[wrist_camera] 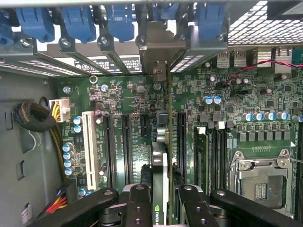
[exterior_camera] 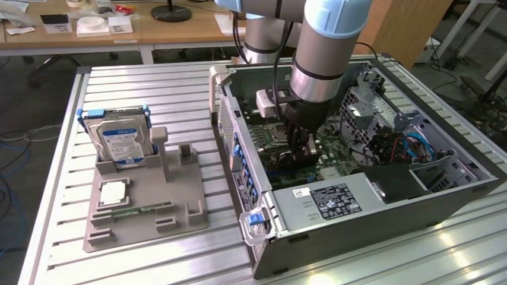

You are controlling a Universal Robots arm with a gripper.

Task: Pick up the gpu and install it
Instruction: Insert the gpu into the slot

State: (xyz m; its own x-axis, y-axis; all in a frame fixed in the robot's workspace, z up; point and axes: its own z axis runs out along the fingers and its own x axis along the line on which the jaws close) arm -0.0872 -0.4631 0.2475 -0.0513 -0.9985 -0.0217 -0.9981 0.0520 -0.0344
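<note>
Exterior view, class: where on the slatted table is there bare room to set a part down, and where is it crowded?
Free: the slatted table behind the hard drive, and the near strip in front of the grey fixture tray. Crowded: inside the computer case, where the gripper holds the gpu over the motherboard.

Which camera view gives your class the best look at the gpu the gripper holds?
The wrist view: the gpu stands edge-on between the gripper fingers, above the motherboard slots. In the exterior view, the arm hides most of it inside the computer case.
</note>
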